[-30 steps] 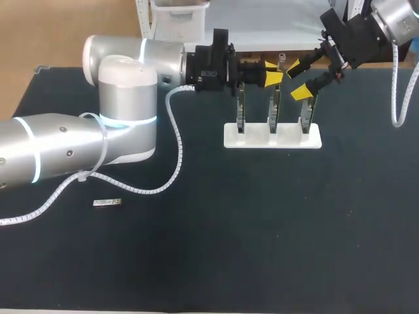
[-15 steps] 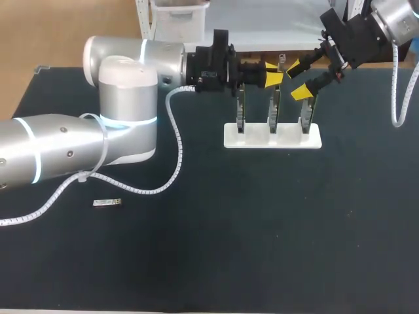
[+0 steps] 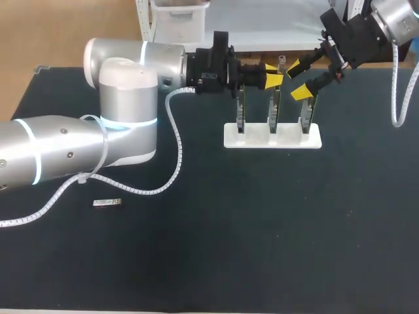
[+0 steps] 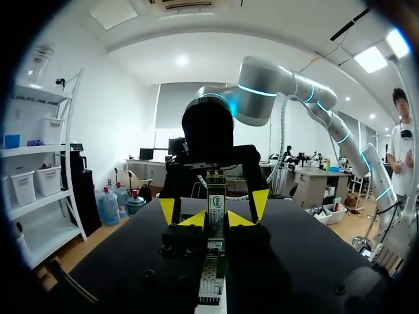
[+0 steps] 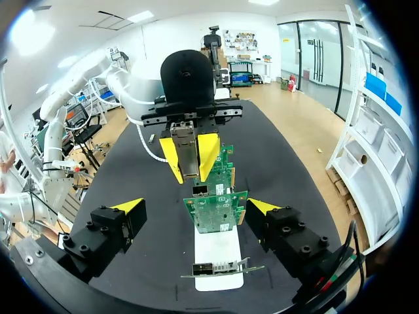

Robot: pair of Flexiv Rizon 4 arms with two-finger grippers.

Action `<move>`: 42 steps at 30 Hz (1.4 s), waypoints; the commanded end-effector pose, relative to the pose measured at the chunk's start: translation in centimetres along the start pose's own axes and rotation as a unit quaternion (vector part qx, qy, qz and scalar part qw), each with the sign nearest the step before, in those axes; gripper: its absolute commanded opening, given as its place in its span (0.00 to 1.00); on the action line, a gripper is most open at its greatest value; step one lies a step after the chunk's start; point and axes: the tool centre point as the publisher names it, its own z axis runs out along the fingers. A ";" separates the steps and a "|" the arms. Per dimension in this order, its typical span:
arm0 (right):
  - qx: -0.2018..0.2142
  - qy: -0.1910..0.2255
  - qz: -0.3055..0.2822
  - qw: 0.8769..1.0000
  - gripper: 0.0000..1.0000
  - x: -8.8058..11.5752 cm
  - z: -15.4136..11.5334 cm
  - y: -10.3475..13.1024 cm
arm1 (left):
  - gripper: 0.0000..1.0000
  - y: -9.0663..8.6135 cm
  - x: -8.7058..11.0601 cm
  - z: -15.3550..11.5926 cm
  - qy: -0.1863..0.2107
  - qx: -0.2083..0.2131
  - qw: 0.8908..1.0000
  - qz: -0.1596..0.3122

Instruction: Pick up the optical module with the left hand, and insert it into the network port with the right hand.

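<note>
Scarcely anything has shifted since the earlier frames; both arms and all items sit where they were.

- Left end effector (image 3: 273,74): reaches in from 9 o'clock, level with the top of the middle network card (image 3: 274,108). Its fingers are closed narrow on a metal optical module (image 5: 185,152), gripped from both sides. The module sits just beyond the card's port (image 5: 200,190); whether they touch cannot be told.
- Right end effector (image 3: 298,78): at 1 o'clock of the stand, fingers spread wide and holding nothing. In its wrist view the row of cards stands ahead between the fingers.
- White stand (image 3: 273,136): carries three upright green network cards, at 1 to 2 o'clock on the dark surface (image 3: 262,229).
- Second optical module (image 3: 107,203): lies flat at 8 o'clock on the surface, well apart from the stand.
</note>
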 end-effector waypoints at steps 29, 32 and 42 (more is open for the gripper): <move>0.002 0.000 0.000 1.000 1.00 0.0 0.0 0.1 | 0.00 0.0 0.3 -0.2 0.004 0.002 1.000 -0.005; 0.002 0.000 0.000 1.000 1.00 0.0 0.0 0.1 | 0.00 0.0 0.4 -0.2 0.004 0.004 1.000 -0.006; 0.002 0.000 0.000 1.000 1.00 0.0 0.0 0.1 | 0.00 0.0 0.4 -0.2 0.003 0.006 1.000 -0.005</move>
